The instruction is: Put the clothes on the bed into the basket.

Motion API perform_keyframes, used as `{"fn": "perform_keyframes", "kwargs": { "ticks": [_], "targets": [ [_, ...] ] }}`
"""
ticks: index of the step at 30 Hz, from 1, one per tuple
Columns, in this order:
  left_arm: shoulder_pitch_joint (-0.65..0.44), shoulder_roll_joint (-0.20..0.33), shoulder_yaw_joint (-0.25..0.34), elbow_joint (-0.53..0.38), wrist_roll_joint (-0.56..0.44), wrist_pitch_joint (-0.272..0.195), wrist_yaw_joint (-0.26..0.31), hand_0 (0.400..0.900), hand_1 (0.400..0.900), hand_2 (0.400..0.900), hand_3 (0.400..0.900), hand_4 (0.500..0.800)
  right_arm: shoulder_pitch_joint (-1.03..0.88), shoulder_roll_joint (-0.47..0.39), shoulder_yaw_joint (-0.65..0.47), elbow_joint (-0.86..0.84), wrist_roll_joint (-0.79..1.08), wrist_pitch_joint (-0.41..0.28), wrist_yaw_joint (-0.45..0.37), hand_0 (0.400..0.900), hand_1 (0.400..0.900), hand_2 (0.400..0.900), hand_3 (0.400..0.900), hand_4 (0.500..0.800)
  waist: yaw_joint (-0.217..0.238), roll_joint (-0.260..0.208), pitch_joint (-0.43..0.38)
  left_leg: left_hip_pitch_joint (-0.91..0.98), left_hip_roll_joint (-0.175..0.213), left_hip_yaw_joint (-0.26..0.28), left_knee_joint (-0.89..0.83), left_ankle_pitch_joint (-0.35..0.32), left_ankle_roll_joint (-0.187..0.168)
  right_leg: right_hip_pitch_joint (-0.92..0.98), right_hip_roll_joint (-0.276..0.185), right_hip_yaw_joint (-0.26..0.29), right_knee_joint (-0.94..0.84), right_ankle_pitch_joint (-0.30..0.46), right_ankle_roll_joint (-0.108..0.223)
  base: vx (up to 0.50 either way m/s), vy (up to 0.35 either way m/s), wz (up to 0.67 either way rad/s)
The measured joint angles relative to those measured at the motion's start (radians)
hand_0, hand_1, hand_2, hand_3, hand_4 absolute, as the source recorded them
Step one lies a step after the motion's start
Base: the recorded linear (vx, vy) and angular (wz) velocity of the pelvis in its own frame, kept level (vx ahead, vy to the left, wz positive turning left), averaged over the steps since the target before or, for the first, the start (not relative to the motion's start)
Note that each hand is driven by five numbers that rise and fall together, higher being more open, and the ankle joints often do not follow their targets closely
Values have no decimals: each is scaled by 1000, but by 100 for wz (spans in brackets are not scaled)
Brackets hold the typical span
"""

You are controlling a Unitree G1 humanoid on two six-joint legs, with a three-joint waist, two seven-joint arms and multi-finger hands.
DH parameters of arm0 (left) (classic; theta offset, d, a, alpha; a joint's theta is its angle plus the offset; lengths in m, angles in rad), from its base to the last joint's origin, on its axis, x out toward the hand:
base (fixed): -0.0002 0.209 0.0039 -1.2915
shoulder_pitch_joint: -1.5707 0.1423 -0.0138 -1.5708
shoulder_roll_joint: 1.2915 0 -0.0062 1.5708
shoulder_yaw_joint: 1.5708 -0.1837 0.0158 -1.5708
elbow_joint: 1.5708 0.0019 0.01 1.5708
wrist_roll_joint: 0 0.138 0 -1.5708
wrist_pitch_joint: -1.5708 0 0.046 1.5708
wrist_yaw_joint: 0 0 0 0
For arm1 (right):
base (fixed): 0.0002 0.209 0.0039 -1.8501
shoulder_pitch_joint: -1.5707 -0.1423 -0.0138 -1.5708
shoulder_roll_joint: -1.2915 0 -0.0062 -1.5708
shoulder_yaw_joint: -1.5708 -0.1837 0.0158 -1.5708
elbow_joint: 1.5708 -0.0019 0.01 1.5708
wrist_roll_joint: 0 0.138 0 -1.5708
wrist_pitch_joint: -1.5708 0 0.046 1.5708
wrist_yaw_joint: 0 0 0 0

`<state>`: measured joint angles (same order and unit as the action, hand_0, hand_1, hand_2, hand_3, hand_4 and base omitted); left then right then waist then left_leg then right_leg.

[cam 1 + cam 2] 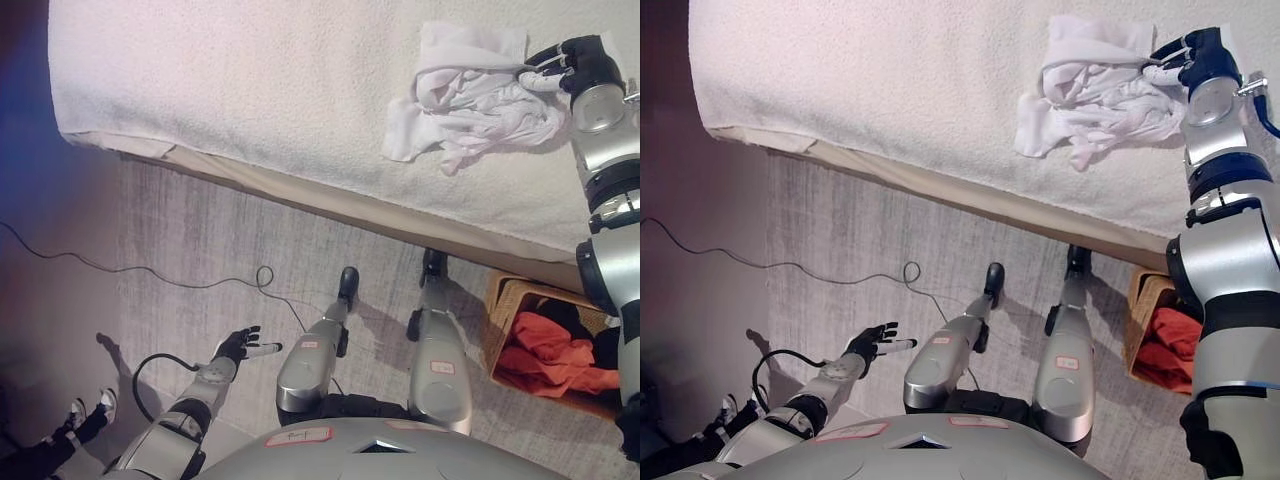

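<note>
A crumpled pile of white clothes (470,95) lies on the white bed (250,80), near its front edge at the upper right. My right hand (572,62) reaches over the bed to the pile's right side, with its fingers (543,80) curled onto the edge of the cloth. The wicker basket (497,305) stands on the floor by the bed at the lower right. It holds orange clothes (550,360) and something dark. My left hand (243,347) hangs low over the floor at the lower left, fingers spread and holding nothing.
Grey carpet (220,240) runs along the bed's front edge. A thin black cord (150,275) trails across it. A person's legs and white shoes (90,410) show at the lower left corner.
</note>
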<state>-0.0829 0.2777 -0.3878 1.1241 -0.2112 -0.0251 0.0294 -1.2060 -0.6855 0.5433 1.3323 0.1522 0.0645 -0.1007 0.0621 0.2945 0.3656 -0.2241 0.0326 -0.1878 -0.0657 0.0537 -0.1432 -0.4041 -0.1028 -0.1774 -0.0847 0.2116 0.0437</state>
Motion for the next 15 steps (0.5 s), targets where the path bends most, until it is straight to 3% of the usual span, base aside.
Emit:
{"fn": "perform_keyframes", "kwargs": {
  "ticks": [15],
  "targets": [
    [-2, 0, 0, 7, 1, 2, 0, 900, 900, 900, 900, 800, 13, 20, 0, 2, 17, 35, 39, 400, 400, 400, 400, 500, -3, -1, 0, 33, 0, -2, -4, 0, 1, 33, 0, -2, 0, 7, 3, -1, 5, -2]
  ]
}}
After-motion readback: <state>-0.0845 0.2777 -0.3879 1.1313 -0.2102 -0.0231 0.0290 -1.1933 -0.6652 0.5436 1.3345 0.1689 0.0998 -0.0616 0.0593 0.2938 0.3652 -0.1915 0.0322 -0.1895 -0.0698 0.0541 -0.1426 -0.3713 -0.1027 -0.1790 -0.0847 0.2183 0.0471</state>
